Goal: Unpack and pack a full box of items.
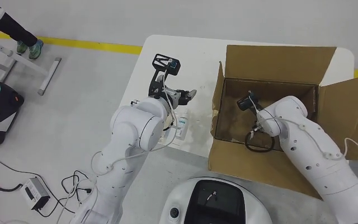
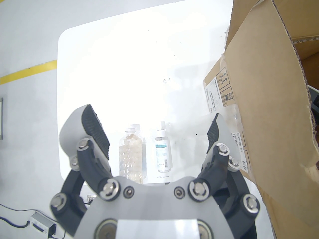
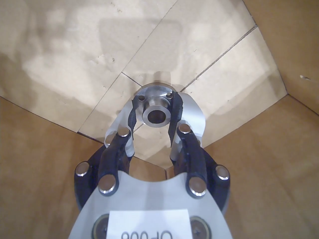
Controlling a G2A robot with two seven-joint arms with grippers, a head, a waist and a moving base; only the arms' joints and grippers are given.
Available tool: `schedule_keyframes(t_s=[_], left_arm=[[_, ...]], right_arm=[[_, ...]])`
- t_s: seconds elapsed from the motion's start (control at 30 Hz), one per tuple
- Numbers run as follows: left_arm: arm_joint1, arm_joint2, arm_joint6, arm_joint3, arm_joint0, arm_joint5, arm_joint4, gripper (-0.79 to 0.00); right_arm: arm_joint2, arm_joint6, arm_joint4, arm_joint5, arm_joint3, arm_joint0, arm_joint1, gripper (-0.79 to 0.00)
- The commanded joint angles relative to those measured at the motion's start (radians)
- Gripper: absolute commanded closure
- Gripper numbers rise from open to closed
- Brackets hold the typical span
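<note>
While your right gripper closes on the metal hub inside the cardboard box, your left gripper hangs open; looks like unpacking, so lift straight out.

Brown cardboard box; white table; shiny silver metal hub; clear plastic bottle; white, teal-labelled spray bottle; yellow floor stripe.

The site presented as a robotics test lab or industrial hall, not a home. In the top view, a smooth pale-grey floor carried a painted yellow line at 11 o'clock. A plain white worktop with rounded corners stood on it. A power adapter with loose cables lay on the floor at 8 o'clock, and a white metal frame stood at 10 o'clock.
</note>
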Motion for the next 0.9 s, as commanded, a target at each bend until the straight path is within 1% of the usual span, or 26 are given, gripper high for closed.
schedule_keyframes(t_s=[0.0,0.03,0.07,0.1,0.27,0.47,0.6,0.67,0.8,0.87], left_arm=[[0.000,0.000,0.000,0.000,0.000,0.000,0.000,-0.785],[0.000,0.000,0.000,0.000,0.000,0.000,0.000,-0.785],[0.000,0.000,0.000,0.000,0.000,0.000,0.000,-0.785],[0.000,0.000,0.000,0.000,0.000,0.000,0.000,-0.785],[0.000,0.000,0.000,0.000,0.000,0.000,0.000,-0.785],[0.000,0.000,0.000,0.000,0.000,0.000,0.000,-0.785],[0.000,0.000,0.000,0.000,0.000,0.000,0.000,-0.785],[0.000,0.000,0.000,0.000,0.000,0.000,0.000,-0.785],[0.000,0.000,0.000,0.000,0.000,0.000,0.000,-0.785],[0.000,0.000,0.000,0.000,0.000,0.000,0.000,-0.785]], right_arm=[[0.003,0.000,-0.003,-0.002,0.002,-0.002,-0.002,-0.132],[0.004,0.001,-0.006,-0.002,0.003,-0.002,-0.003,-0.099],[0.005,0.002,-0.008,-0.003,0.004,-0.003,-0.004,-0.037],[0.006,0.002,-0.009,-0.003,0.004,-0.003,-0.005,0.000],[0.018,0.005,-0.016,-0.003,-0.003,-0.004,-0.009,0.000],[0.070,0.013,-0.028,0.001,-0.079,-0.005,0.000,0.000],[0.143,0.035,-0.037,0.007,-0.189,-0.026,0.020,0.000],[0.198,0.051,-0.046,0.013,-0.274,-0.047,0.036,0.000],[0.328,0.099,-0.059,0.004,-0.475,-0.123,0.071,0.000],[0.372,0.100,-0.075,-0.008,-0.538,-0.156,0.085,0.000]])
